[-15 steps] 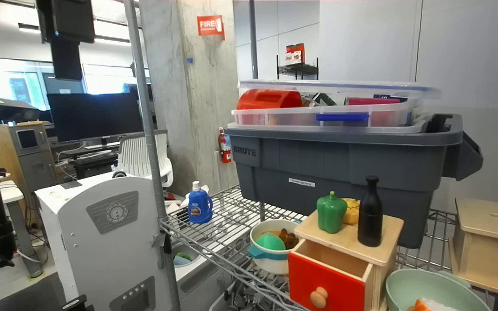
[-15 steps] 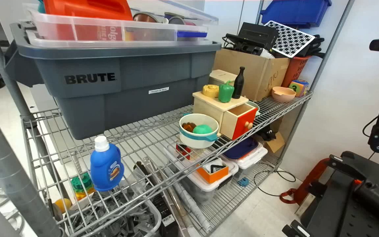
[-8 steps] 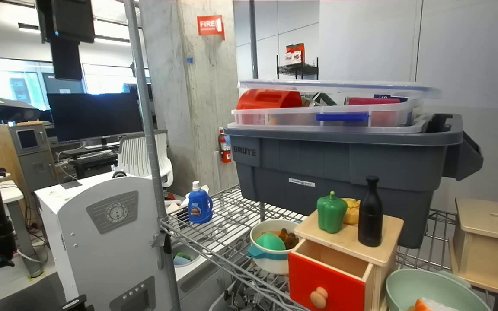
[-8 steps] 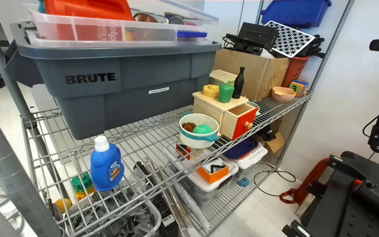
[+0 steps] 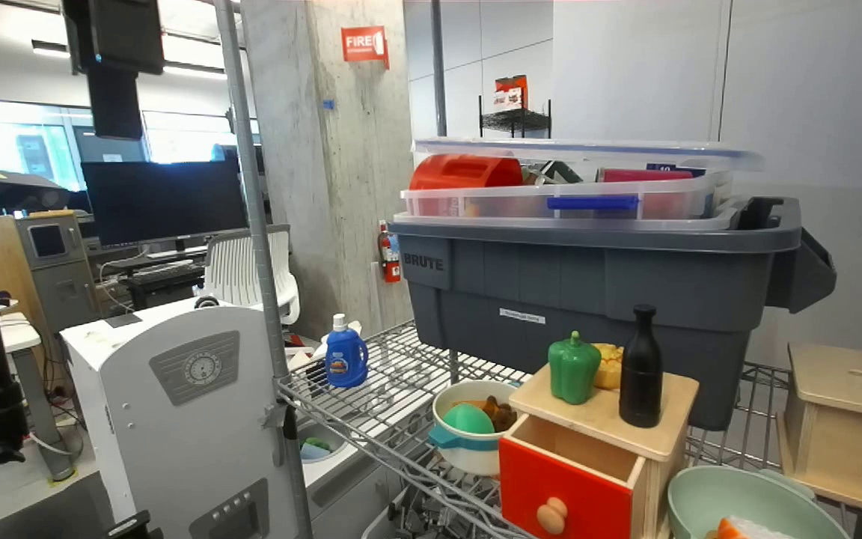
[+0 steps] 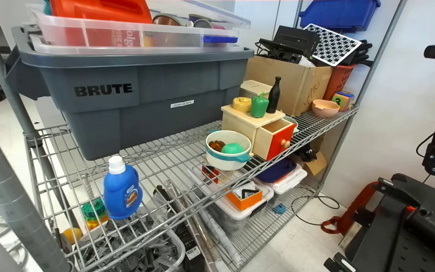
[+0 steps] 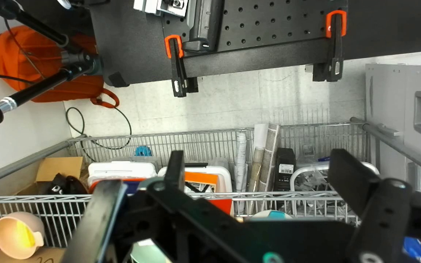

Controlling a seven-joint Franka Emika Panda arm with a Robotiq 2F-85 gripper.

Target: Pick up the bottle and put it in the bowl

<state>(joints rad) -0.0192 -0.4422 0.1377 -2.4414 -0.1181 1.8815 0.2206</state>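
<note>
- The black bottle (image 5: 641,378) is shown in both exterior views, stood upright on top of a small wooden chest (image 5: 678,393), near a green bell pepper (image 5: 575,370) and a yellow item (image 5: 608,365)
- The chest's red-fronted drawer (image 5: 566,483) is drawn partly out
- In an exterior view the pale mint-green bowl (image 5: 700,494) is placed just beside the chest and is cut off at the lower edge; an orange and white item (image 5: 745,528) is held in it
- In the wrist view the tool (image 7: 258,162) is seen with its fingers (image 7: 176,168) spread well apart
- On the wire tabletop (image 6: 179,155) a cream pot (image 6: 221,160) with a teal band is placed just beside the chest; a brown item (image 6: 216,146) and a rounded green item (image 6: 232,148) are contained in it
- A blue jug (image 6: 121,192) with a white cap is stood upright on the same tabletop, well apart from the chest
- A large grey bin (image 6: 176,88) is set there too, with a clear box (image 6: 179,37) rested on it
</note>
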